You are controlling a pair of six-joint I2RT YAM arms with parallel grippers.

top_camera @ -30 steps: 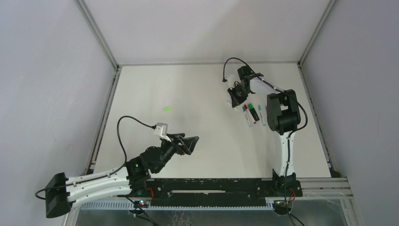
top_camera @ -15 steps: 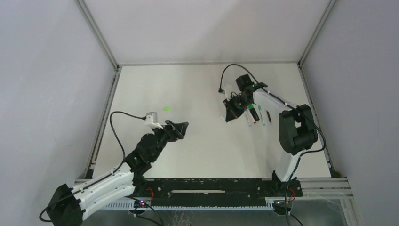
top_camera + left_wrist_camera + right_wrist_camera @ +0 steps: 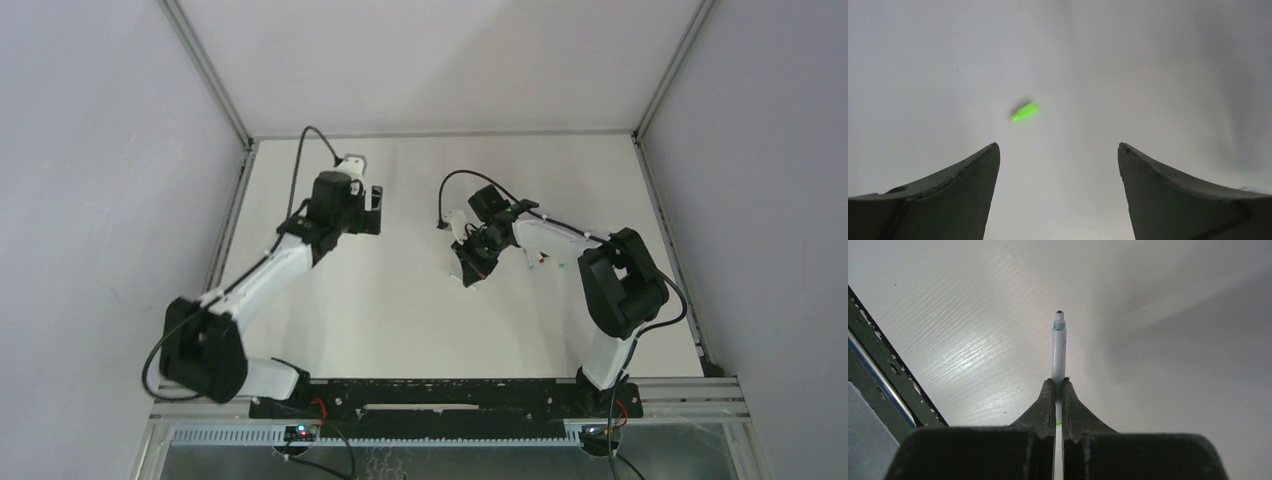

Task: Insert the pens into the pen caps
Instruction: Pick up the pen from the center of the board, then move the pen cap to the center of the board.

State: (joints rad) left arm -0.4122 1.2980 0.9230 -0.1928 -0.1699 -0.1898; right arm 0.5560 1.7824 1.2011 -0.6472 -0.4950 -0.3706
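On the far left of the table (image 3: pixel 400 300), the left gripper (image 3: pixel 1058 147) hangs with its jaws spread wide and nothing between them. The bright green cap (image 3: pixel 1024 111) lies on its side on the white surface just beyond the fingertips, nearer the left finger. Toward the middle, the right gripper (image 3: pixel 1058 382) is clamped tight on a thin white pen (image 3: pixel 1058 347), whose bare dark tip points away from the jaws. Further right, coloured ends of other pens (image 3: pixel 543 260) show beside that arm's forearm.
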